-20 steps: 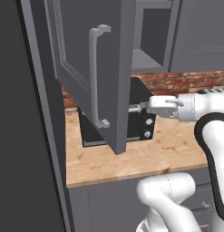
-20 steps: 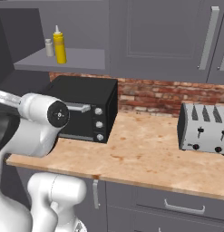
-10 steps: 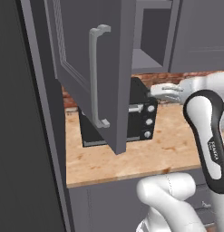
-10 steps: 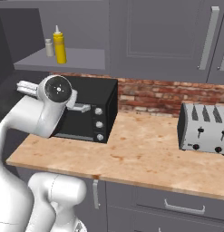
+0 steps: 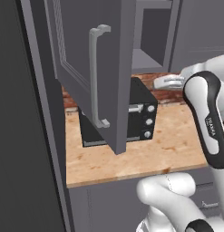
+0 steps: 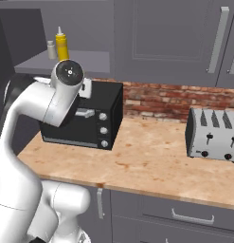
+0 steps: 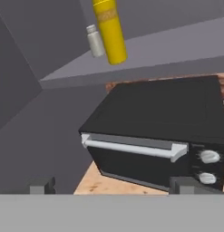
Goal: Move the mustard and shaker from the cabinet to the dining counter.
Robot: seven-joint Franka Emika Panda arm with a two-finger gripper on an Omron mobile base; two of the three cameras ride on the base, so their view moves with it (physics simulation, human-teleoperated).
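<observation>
Gripper (image 7: 111, 186) is hanging wide open w/ nothing between its tips, low in hand view, in front of the black toaster oven (image 7: 163, 136); oven is sitting on the wood worktop (image 6: 137, 161) against the brick wall (image 6: 156, 102); cabinet (image 5: 93, 68) door is standing open above it; on the cabinet shelf (image 6: 85, 59) the mustard (image 7: 109, 29) is standing upright, shaker (image 7: 95, 41) just beside it, slightly behind; steel toaster (image 6: 214, 135) is sitting well apart on the worktop.

White rounded arm (image 5: 208, 127), black joints
</observation>
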